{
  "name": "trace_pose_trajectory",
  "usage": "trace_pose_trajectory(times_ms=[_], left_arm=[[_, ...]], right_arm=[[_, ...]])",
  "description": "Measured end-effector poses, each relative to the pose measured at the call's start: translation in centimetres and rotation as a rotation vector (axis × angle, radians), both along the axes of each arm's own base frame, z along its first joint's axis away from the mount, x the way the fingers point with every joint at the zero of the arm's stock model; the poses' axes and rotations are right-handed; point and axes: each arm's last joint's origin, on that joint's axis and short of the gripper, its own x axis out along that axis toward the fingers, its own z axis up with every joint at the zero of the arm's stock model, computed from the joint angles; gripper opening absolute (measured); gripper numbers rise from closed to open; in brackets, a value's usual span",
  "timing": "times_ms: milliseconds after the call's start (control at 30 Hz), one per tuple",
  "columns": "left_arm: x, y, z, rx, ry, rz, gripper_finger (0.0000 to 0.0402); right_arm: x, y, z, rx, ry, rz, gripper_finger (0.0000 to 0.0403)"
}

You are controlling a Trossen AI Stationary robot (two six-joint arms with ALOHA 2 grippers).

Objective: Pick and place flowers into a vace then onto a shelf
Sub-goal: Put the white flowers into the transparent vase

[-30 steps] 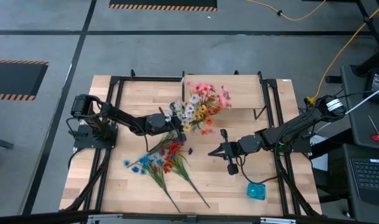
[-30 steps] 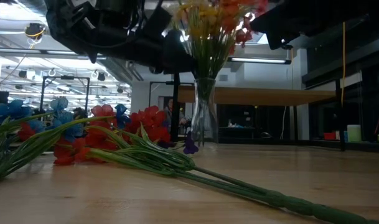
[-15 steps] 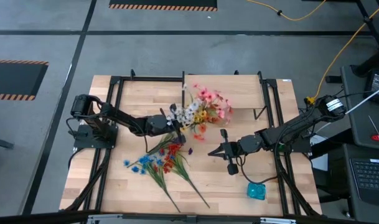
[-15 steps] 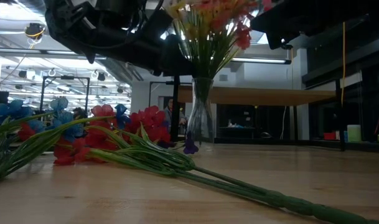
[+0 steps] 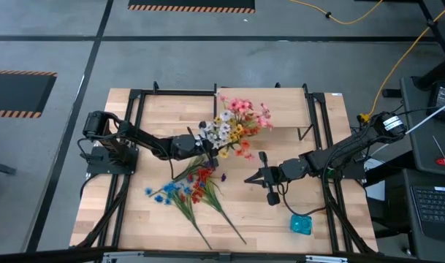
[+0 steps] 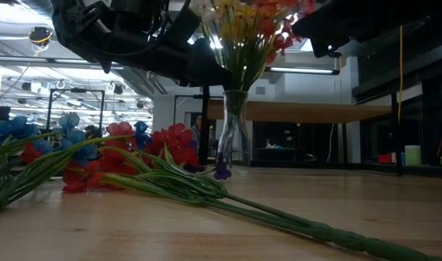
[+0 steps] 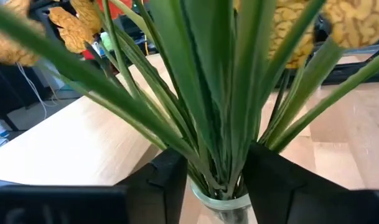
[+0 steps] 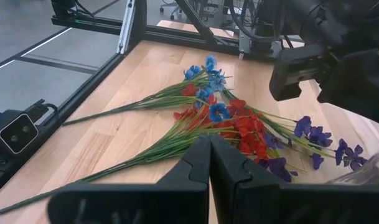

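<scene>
Looking down on the table (image 5: 134, 204), we see the shelf (image 5: 280, 109) along its far edge, with the glass vase (image 6: 231, 130) of pink, yellow and white flowers (image 5: 237, 128) standing just in front of it. Our left gripper (image 7: 217, 180) straddles the vase's mouth — fingers (image 7: 167, 183) spread either side of the green stems, not squeezing them. More loose sprays (image 5: 193, 186) in red and blue lie on the boards nearby. Our right gripper (image 8: 208, 162) hovers beside them, pressed together and holding nothing.
</scene>
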Motion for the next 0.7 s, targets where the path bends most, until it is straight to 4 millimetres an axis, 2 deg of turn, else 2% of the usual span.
trace_pose_trajectory(times_ms=[367,700], left_arm=[[0.0,-0.2,-0.1,0.021,0.026,-0.007,0.0150],[-1.6,-1.2,1.6,0.044,0.077,0.012,0.0151]], right_arm=[[-0.1,0.0,-0.2,0.018,0.025,-0.009,0.0003],[-0.1,0.0,-0.2,0.016,0.029,-0.009,0.0003]])
